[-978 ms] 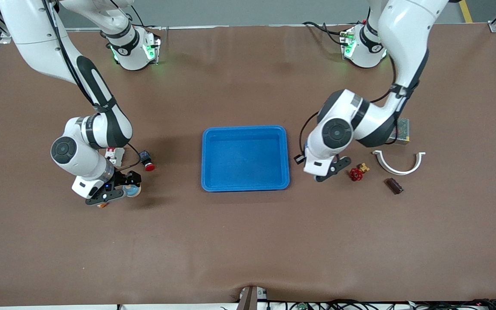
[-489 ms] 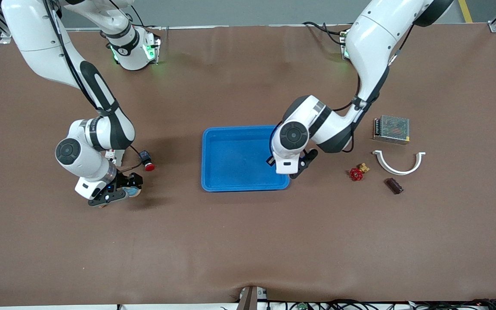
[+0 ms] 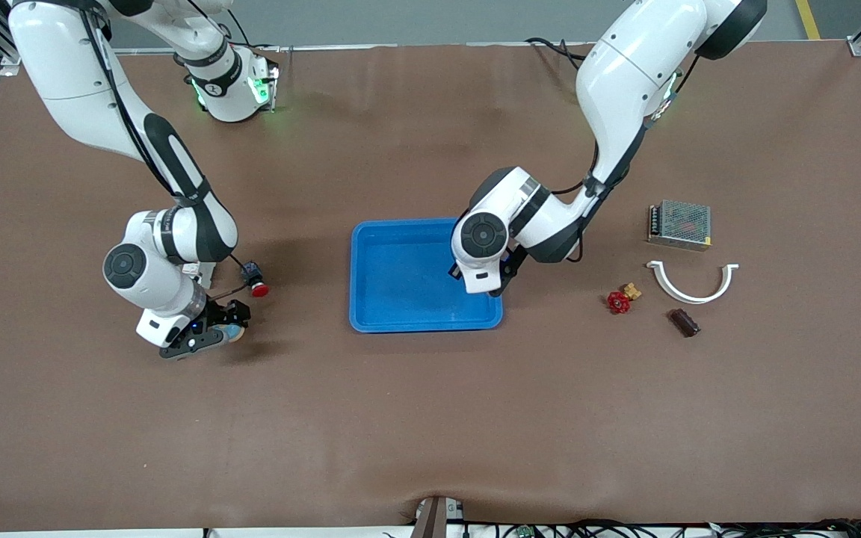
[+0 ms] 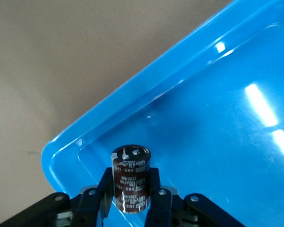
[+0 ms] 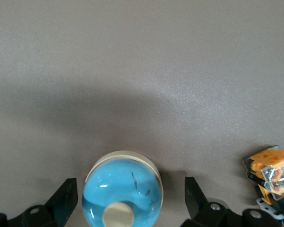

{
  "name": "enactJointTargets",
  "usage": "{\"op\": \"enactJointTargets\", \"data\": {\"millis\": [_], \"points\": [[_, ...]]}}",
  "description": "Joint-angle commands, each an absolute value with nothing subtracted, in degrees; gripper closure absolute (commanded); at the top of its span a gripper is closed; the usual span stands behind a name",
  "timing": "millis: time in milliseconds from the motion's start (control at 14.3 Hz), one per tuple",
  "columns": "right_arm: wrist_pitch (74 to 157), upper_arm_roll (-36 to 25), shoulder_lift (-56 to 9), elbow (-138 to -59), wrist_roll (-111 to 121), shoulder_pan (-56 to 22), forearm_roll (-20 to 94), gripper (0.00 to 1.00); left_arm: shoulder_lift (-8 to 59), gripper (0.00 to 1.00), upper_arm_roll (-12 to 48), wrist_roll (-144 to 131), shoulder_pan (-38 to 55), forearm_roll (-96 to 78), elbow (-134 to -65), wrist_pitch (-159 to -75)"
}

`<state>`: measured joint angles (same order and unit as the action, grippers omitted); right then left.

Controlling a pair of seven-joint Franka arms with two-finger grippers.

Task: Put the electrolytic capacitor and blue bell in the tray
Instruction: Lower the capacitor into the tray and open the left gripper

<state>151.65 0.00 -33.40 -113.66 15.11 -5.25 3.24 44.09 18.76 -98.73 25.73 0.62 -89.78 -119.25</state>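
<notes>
- The left pincer [image 4: 131,201] is gripping the capacitor [image 4: 130,178] over the tray [image 3: 386,317], at the corner toward the left arm's end. If it is releasing so close to the rim, the capacitor may be hitting the wall and rolling out.
- The capacitor is looking like a short dark brown cylinder with pale print, upright between the fingers.
- The right pincer [image 5: 130,198] is standing open around the bell [image 5: 122,191], which is sitting on the tabletop [image 3: 430,418] toward the right arm's end. Its smooth blue dome may be slipping when the fingers are closing.
</notes>
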Motion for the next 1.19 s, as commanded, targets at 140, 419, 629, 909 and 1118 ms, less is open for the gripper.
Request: {"op": "enactJointTargets", "data": {"millis": [140,419,629,909,1118], "points": [[152.23,0.18,-33.13,-114.17,16.52,-5.27,3.87,0.00,44.65,0.00,18.19,-101.69,27.24,-0.18,-88.24,-119.00],[151.70,0.18,-33.13,-114.08,16.52,-5.45,3.87,0.21,43.42,0.00,17.84,-100.90,26.98,0.70,-88.07,-118.92],[151.70,0.18,-33.13,-114.08,16.61,-5.45,3.87,0.36,42.28,0.00,17.58,-101.51,26.37,3.68,-86.49,-118.04],[151.52,0.18,-33.05,-114.00,16.44,-5.45,3.87,0.43,39.47,0.00,15.21,-100.20,24.27,10.18,-86.48,-116.20],[146.28,0.35,-32.26,-111.46,15.74,-5.54,4.04,0.44,37.71,0.00,15.29,-92.23,19.79,11.95,-86.40,-113.74]]}}
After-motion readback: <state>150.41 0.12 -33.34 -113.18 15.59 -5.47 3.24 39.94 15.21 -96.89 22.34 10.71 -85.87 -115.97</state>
